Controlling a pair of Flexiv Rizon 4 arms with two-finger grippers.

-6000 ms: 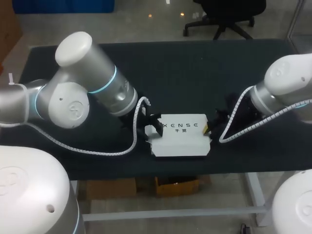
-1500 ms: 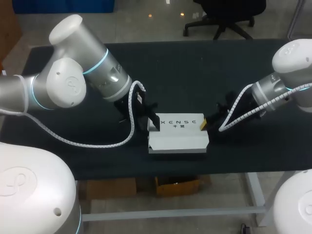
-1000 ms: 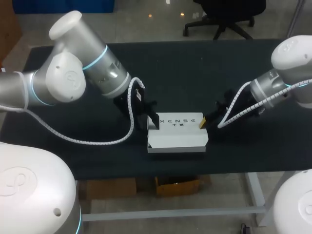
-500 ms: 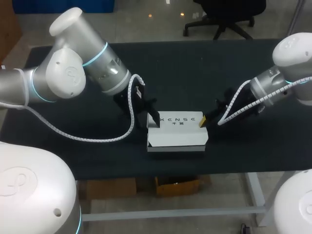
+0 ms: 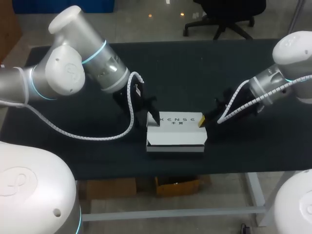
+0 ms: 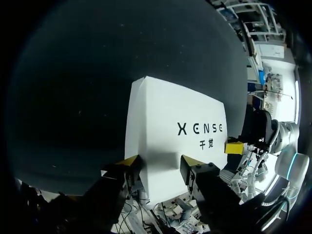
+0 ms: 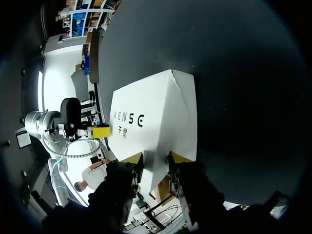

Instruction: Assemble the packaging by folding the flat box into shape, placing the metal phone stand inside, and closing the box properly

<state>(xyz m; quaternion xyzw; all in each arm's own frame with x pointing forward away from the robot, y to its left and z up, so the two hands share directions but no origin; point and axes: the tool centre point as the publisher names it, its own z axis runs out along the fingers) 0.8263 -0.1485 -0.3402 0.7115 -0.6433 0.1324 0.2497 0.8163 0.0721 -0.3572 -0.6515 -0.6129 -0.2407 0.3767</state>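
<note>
The left claw (image 6: 158, 163) and right claw (image 7: 156, 157), slightly parted, each pinch one end of the white box (image 5: 175, 137); uneven pulling could crease it.

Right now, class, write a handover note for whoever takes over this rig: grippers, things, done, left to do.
Left gripper: shut on the white box, at its left end.
Right gripper: shut on its right end.
Box: at the black table's front middle.
Done: box folded into shape, lid partly down.
Left: phone stand not in view; check that it is inside, then finish the closure.
</note>
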